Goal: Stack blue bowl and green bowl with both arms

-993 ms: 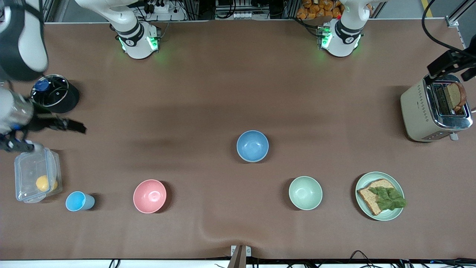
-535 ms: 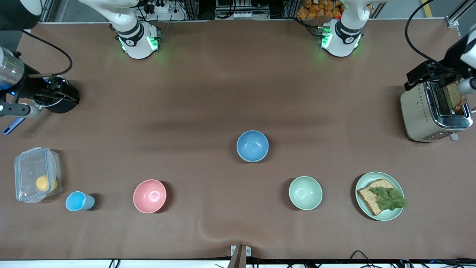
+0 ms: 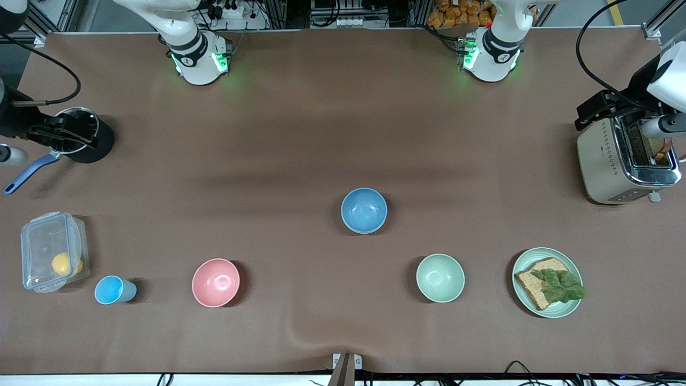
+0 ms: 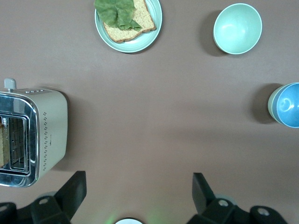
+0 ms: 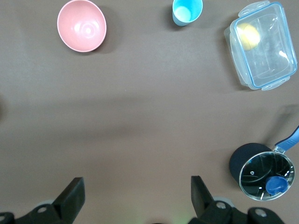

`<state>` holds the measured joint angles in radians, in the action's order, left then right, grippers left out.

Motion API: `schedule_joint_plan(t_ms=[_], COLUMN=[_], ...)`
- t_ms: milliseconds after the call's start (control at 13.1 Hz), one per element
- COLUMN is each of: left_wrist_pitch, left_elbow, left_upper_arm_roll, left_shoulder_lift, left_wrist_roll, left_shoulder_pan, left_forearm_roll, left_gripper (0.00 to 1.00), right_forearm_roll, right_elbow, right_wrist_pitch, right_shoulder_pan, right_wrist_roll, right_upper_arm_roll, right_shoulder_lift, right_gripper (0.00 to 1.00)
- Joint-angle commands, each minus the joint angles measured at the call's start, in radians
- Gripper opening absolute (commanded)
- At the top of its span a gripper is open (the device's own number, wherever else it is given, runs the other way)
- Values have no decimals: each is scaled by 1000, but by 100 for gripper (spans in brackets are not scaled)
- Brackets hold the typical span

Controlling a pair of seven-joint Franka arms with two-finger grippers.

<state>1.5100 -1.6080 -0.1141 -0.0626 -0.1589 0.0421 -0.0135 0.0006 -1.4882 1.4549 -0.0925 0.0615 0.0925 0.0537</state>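
Right arm mostly cut off at table edge; its gripper (image 3: pixel 64 134) hovers over the pot (image 3: pixel 80 134), fingers spread per wrist cam. Left gripper (image 3: pixel 603 107), over the toaster (image 3: pixel 621 161), also spread. Blue bowl (image 3: pixel 364 210) mid-table; green bowl (image 3: pixel 440 277) nearer camera, apart.
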Motion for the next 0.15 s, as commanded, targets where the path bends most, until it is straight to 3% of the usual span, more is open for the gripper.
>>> schedule_joint_plan(t_ms=[0,76], left_wrist_pitch=[7,9], left_elbow=[-15,-15], left_upper_arm_roll=[-1,-2], left_shoulder_lift=[-22,-22], left_wrist_roll=[-5,-10], left_shoulder_pan=[-5,-5], left_forearm_roll=[23,23], left_gripper=[100,100], right_forearm_roll=[9,7], right_elbow=[6,11], right_wrist_pitch=[7,7], right_shoulder_pan=[-9,-9], right_wrist_roll=[-17,-17], right_upper_arm_roll=[1,0], right_shoulder_lift=[-14,-11], right_gripper=[100,100])
